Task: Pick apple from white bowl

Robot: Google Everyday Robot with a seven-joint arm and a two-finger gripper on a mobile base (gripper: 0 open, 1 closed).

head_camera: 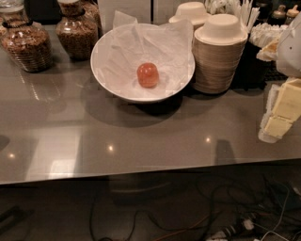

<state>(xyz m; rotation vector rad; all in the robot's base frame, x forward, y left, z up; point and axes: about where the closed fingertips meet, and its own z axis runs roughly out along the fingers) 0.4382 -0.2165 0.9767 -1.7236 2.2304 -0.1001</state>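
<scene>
Apple (147, 75): small, glossy, orange-red. It sits roughly at the centre of the white bowl (141, 97), resting on the crumpled white paper (141, 44) that lines it. Nothing is touching the apple.

White bowl: wide and shallow, upper middle of the frame, standing on the grey glossy tabletop (141, 136). The paper rises above the rim at the back.

Gripper (275, 124): at the right edge of the frame, mid-height, partly cut off. Pale yellow blocky parts show below a white housing. It is well apart from the bowl and apple, over the right end of the tabletop. It is wide open. It is holding nothing that can be seen.

Just right of the bowl, touching or nearly touching its rim, is a tall stack of beige disposable bowls (218, 61). A second, lower stack (190, 12) stands behind it.

Upper left of the frame: two glass jars with brown contents, one (28, 44) near the left edge and one (76, 30) closer to the bowl.

Bottom of the frame, below the tabletop edge: dark floor with loose cables (225, 221).
</scene>
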